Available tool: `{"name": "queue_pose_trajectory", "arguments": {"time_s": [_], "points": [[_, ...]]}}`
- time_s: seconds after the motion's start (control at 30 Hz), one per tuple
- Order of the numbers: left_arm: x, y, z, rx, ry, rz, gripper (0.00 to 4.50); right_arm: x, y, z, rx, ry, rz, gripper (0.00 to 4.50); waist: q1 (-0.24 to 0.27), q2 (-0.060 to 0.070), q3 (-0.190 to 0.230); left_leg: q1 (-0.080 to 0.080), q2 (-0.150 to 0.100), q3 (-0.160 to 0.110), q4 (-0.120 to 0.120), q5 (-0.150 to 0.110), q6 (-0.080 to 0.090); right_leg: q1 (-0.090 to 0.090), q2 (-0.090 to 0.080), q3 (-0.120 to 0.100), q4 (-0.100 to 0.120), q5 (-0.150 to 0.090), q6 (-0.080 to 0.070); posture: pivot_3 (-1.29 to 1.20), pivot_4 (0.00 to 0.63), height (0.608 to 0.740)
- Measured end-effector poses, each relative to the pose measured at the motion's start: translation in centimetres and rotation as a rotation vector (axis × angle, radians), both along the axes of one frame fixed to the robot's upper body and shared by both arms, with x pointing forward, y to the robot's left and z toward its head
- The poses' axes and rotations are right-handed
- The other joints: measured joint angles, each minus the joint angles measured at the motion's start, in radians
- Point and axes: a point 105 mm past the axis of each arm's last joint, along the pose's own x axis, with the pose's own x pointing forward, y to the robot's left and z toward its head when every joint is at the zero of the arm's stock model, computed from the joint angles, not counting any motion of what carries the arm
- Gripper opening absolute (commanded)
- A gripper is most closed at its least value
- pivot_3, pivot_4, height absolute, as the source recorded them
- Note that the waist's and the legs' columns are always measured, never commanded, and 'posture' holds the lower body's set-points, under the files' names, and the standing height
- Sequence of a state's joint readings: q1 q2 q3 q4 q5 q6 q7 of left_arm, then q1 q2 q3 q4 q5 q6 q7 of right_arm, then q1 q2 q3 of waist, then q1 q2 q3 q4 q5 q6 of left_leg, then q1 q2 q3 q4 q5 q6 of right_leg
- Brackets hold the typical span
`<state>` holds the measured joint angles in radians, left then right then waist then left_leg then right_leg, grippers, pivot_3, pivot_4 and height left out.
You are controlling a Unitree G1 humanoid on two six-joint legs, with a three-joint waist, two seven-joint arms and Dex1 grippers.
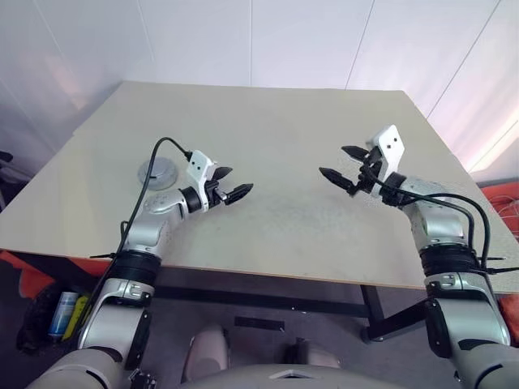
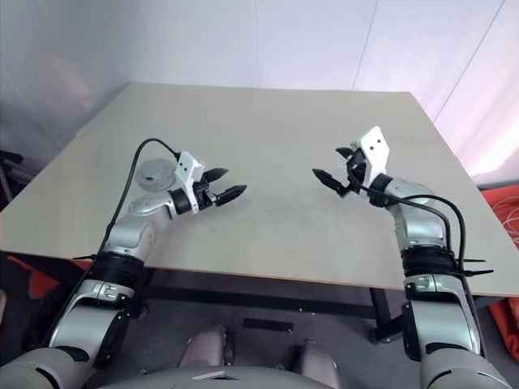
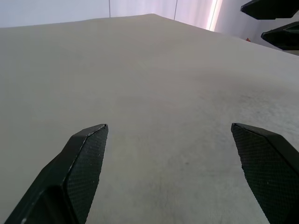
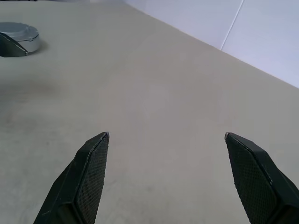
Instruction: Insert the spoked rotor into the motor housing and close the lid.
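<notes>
A round, shallow grey metal case, the motor housing (image 1: 158, 173), sits on the table near its left side, with the flat grey lid (image 4: 17, 31) lying on top of it. The spoked rotor is hidden. My left gripper (image 1: 235, 181) hovers open and empty just right of the housing, pointing toward the table's middle. My right gripper (image 1: 333, 160) hovers open and empty over the right half, pointing back at the left one. The right wrist view shows a left fingertip (image 4: 9, 47) in front of the housing. The right gripper's fingers (image 3: 275, 23) appear in the left wrist view.
The beige table (image 1: 284, 121) stretches bare between the two grippers, and its front edge (image 1: 268, 275) runs below them. White walls close off the back and sides. On the floor at lower left lie a blue can (image 1: 62, 313) and some orange material (image 1: 12, 263).
</notes>
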<state>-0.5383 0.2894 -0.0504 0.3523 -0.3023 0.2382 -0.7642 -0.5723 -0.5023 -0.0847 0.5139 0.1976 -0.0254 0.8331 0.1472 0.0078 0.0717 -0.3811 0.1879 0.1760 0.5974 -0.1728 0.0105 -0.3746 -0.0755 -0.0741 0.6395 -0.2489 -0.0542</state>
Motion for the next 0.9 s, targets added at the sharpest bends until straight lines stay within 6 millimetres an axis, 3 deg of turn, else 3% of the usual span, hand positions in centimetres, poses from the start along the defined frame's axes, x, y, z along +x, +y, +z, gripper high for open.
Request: {"name": "queue_pose_trajectory", "arguments": {"time_s": [0.27,0.9], "points": [[-0.3,-0.5,-0.7,-0.008,0.011,0.004,4.49,-0.5,0.2,-1.1,0.006,0.05,0.046,4.5,0.0,0.0,0.0,0.0,0.0,0.0,0.0,0.0,0.0,0.0,0.0,0.0,0.0,0.0,0.0,0.0,0.0,0.74],[-0.3,-1.7,-1.0,-0.002,0.019,-0.023,4.49,-0.6,-0.2,-1.4,0.003,0.025,-0.005,4.5,0.0,0.0,0.0,0.0,0.0,0.0,0.0,0.0,0.001,0.0,0.0,0.0,0.0,0.0,0.0,0.0,0.0,0.74]]}}
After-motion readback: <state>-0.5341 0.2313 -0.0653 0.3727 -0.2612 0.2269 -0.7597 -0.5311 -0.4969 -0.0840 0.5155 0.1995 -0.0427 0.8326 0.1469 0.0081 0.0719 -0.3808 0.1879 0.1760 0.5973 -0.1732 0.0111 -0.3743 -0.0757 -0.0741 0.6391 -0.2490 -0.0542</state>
